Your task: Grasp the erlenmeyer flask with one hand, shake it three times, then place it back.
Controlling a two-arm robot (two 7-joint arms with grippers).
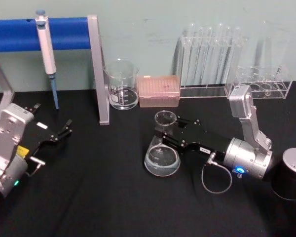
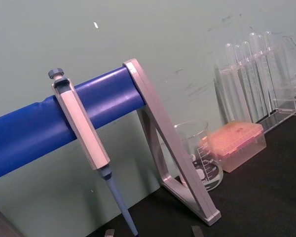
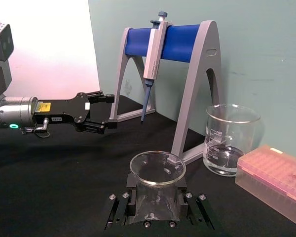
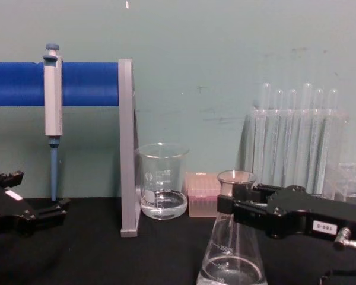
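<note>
A black-covered table [image 1: 113,207] carries lab glassware. Along its far edge, left to right, stand a pipette stand [image 1: 99,74], a clear beaker [image 1: 122,85], a pink tip box [image 1: 159,91] and 2 test tube racks [image 1: 209,64]. An erlenmeyer flask [image 1: 162,157] is held near the centre, and a black cylinder [image 1: 291,174] sits at near right.

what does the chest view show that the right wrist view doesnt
Chest view, not right wrist: the test tubes standing upright, and the erlenmeyer flask as a cone cut off at the base, with printed marks and a little clear liquid inside, the right gripper closed round its neck.
Right wrist view, not chest: the stand's far leg and the left arm's silver wrist with a green light.
Both: the pipette hanging on the blue bar, the beaker, the pink tip box, the flask's rim and the open left gripper.
</note>
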